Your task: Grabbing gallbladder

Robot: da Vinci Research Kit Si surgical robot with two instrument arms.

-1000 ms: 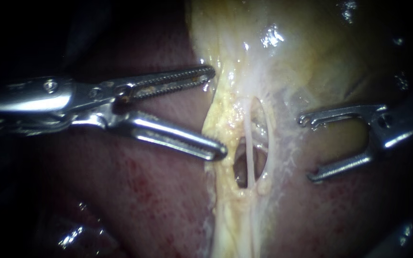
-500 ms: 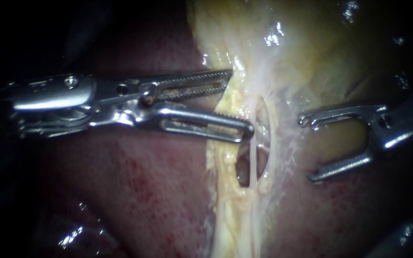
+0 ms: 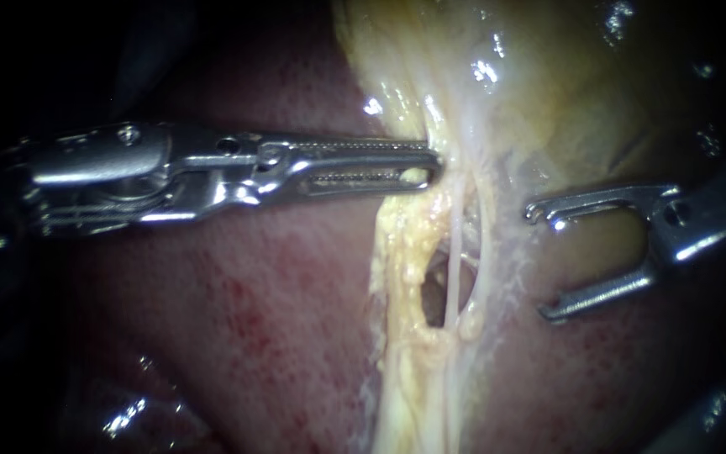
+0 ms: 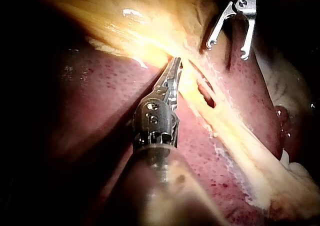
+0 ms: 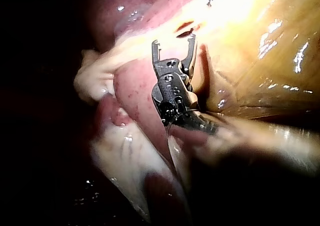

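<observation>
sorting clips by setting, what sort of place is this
Probably a surgical bench set-up, seen close by endoscope: the left instrument, jaws shut on the yellowish gallbladder, the right instrument, jaws open beside it, bare red liver beneath.

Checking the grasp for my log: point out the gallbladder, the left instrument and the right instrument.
gallbladder (image 3: 565, 92): endoscope view, on its yellow wall.
left instrument (image 3: 432, 164): endoscope view, at its jaw tips, shut on the gallbladder's edge.
right instrument (image 3: 539, 262): endoscope view, midway between its open jaw tips.
</observation>
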